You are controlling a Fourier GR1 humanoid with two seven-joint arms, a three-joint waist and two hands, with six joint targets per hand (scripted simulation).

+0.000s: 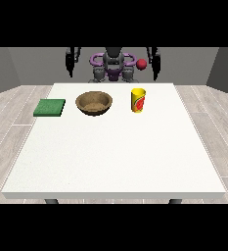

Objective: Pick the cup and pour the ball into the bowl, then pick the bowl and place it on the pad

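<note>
A yellow cup (138, 99) with a red mark stands upright on the white table (110, 157), towards the far right. A small red ball (142, 63) shows higher in the picture than the cup, beside the robot's torso, with no hand on it. Left of the cup sits a brown bowl (94, 103), which looks empty. A flat green pad (50, 107) lies at the table's left edge. Behind the far edge, the hand at the view's left (71, 70) and the hand at the view's right (156, 72) hang down. Their fingers are straight, hold nothing, and are far from the objects.
The table's near half is bare white surface. Wooden floor surrounds it, with grey walls behind the robot.
</note>
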